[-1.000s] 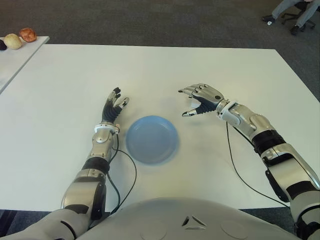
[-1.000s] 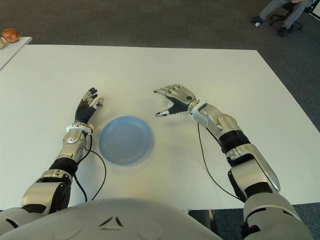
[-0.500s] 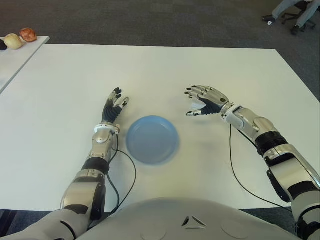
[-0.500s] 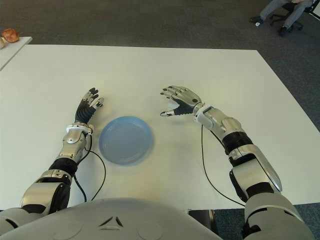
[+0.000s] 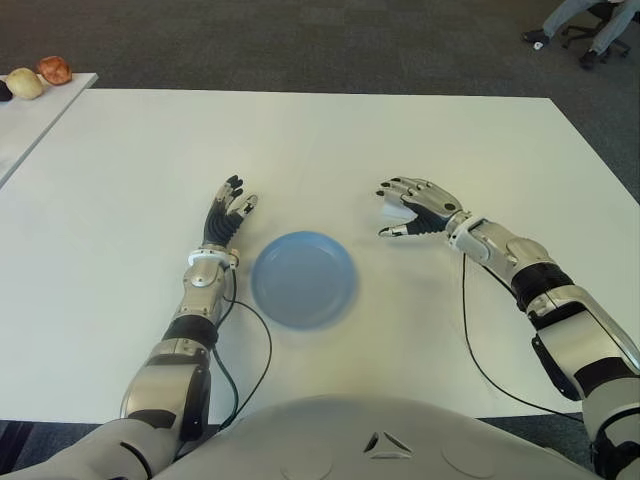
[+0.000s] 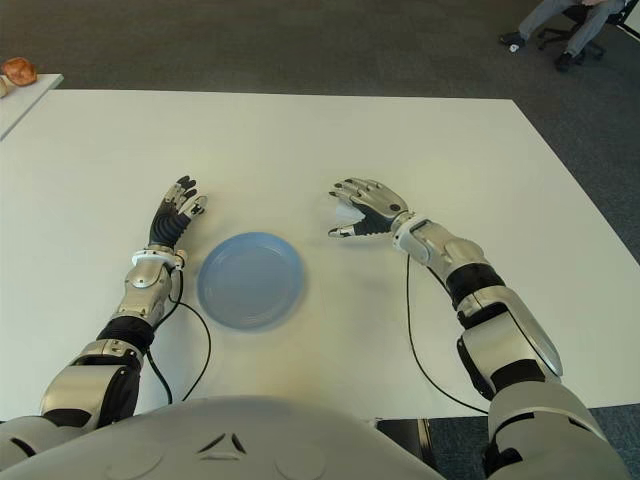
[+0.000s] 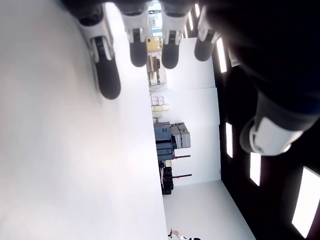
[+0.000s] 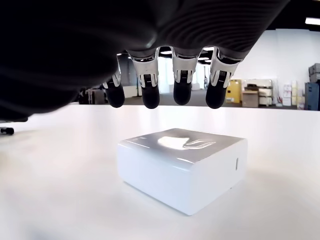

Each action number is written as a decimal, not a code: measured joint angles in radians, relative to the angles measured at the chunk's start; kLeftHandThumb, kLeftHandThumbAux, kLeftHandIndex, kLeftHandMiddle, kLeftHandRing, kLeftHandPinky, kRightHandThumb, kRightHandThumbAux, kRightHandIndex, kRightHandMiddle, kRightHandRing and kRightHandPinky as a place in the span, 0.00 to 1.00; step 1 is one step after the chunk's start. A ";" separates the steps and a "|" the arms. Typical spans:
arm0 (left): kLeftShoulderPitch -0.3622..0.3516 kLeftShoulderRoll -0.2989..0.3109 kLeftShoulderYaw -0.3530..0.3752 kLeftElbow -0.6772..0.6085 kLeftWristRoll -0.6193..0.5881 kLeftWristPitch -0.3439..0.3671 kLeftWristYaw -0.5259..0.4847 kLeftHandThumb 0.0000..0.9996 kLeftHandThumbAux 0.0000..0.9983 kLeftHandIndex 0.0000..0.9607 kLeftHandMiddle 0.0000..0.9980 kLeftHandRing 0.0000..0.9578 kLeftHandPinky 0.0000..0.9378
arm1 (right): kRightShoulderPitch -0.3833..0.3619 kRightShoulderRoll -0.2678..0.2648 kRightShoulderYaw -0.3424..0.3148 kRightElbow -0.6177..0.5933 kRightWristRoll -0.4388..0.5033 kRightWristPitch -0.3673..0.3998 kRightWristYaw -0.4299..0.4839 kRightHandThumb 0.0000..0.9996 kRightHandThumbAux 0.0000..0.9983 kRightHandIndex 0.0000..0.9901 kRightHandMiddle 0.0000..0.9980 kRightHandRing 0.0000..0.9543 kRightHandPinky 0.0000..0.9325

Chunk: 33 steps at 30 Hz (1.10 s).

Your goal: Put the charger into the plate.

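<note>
Hovering our right hand [image 5: 412, 212] over the charger [image 8: 182, 168], right of the plate [image 5: 304, 278], fingers spread, gripping nothing, ready to grasp; left hand [image 5: 226, 214] left of the plate, fingers loose.

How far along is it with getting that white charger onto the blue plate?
Nothing is done yet: the blue plate is empty. The right hand hovers open over the white charger, which sits on the table. Grasping, carrying and placing remain. The left hand shows left of the plate.
</note>
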 measured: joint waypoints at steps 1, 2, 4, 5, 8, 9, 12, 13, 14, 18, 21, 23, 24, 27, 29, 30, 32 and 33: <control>0.000 0.000 0.000 0.000 0.000 0.000 0.000 0.00 0.54 0.06 0.11 0.10 0.11 | -0.002 0.001 0.001 0.003 -0.001 0.004 -0.003 0.25 0.17 0.00 0.00 0.00 0.00; 0.000 0.000 0.000 0.000 0.000 0.000 0.000 0.00 0.54 0.06 0.11 0.10 0.11 | -0.004 0.002 0.003 0.008 -0.001 0.006 -0.006 0.25 0.18 0.00 0.00 0.00 0.00; 0.000 0.000 0.000 0.000 0.000 0.000 0.000 0.00 0.54 0.06 0.10 0.10 0.10 | -0.008 0.006 0.006 0.017 -0.001 0.014 -0.010 0.26 0.18 0.00 0.00 0.00 0.00; 0.000 0.000 0.000 0.000 0.000 0.000 0.000 0.00 0.54 0.06 0.10 0.09 0.10 | -0.009 0.008 0.007 0.022 -0.001 0.019 -0.011 0.26 0.19 0.00 0.00 0.00 0.00; 0.000 0.001 -0.001 0.000 0.000 0.000 0.000 0.00 0.54 0.05 0.10 0.09 0.09 | -0.010 0.014 0.009 0.034 -0.001 0.033 -0.013 0.27 0.19 0.00 0.00 0.00 0.00; 0.000 0.001 -0.001 0.000 0.000 0.000 0.000 0.00 0.53 0.05 0.10 0.09 0.09 | -0.010 0.016 0.009 0.038 -0.001 0.040 -0.013 0.27 0.20 0.00 0.00 0.00 0.00; 0.000 0.002 -0.001 0.000 0.000 0.000 0.000 0.00 0.53 0.05 0.10 0.09 0.10 | -0.011 0.021 0.009 0.049 0.000 0.056 -0.016 0.27 0.21 0.00 0.00 0.00 0.00; 0.000 0.002 -0.001 0.000 0.000 0.000 0.000 0.00 0.53 0.05 0.10 0.10 0.11 | -0.012 0.023 0.009 0.058 0.000 0.063 -0.019 0.27 0.22 0.00 0.00 0.00 0.00; 0.000 0.002 -0.001 0.000 0.000 0.000 0.000 0.00 0.53 0.05 0.11 0.10 0.11 | -0.014 0.025 0.009 0.065 0.000 0.069 -0.023 0.27 0.22 0.00 0.00 0.00 0.00; 0.001 0.003 -0.001 0.000 0.000 -0.001 0.000 0.00 0.54 0.05 0.10 0.10 0.10 | -0.027 0.038 0.009 0.118 0.003 0.095 -0.054 0.26 0.23 0.00 0.00 0.00 0.00; 0.001 0.003 -0.001 -0.001 0.000 -0.001 0.000 0.00 0.55 0.05 0.10 0.10 0.10 | -0.036 0.045 0.006 0.151 0.018 0.108 -0.078 0.26 0.23 0.00 0.00 0.00 0.00; 0.001 0.004 -0.001 -0.001 0.000 -0.001 0.000 0.00 0.56 0.05 0.10 0.09 0.10 | -0.040 0.050 0.002 0.167 0.025 0.114 -0.091 0.27 0.23 0.00 0.00 0.00 0.00; 0.001 0.004 0.000 -0.001 0.000 -0.001 0.000 0.00 0.56 0.05 0.10 0.09 0.10 | -0.041 0.053 -0.001 0.174 0.031 0.115 -0.096 0.27 0.23 0.00 0.00 0.00 0.00; 0.001 0.004 0.000 -0.001 -0.001 -0.001 0.000 0.00 0.57 0.04 0.09 0.09 0.09 | -0.043 0.065 -0.011 0.191 0.048 0.120 -0.111 0.28 0.22 0.00 0.00 0.00 0.00; 0.001 0.005 0.000 -0.001 -0.001 -0.001 0.000 0.00 0.57 0.04 0.09 0.09 0.09 | -0.044 0.074 -0.015 0.200 0.058 0.124 -0.116 0.29 0.22 0.00 0.00 0.00 0.00; 0.001 0.006 0.000 -0.001 -0.001 -0.001 0.000 0.00 0.57 0.04 0.09 0.08 0.09 | -0.045 0.077 -0.016 0.203 0.061 0.126 -0.117 0.30 0.21 0.00 0.00 0.00 0.00; 0.001 0.008 0.000 -0.001 -0.001 -0.001 0.000 0.00 0.58 0.04 0.09 0.08 0.09 | -0.050 0.091 -0.019 0.210 0.066 0.132 -0.121 0.31 0.20 0.00 0.00 0.00 0.00; 0.002 0.008 0.000 -0.002 -0.001 -0.001 0.000 0.00 0.59 0.04 0.09 0.08 0.09 | -0.052 0.093 -0.019 0.213 0.066 0.133 -0.122 0.31 0.20 0.00 0.00 0.00 0.00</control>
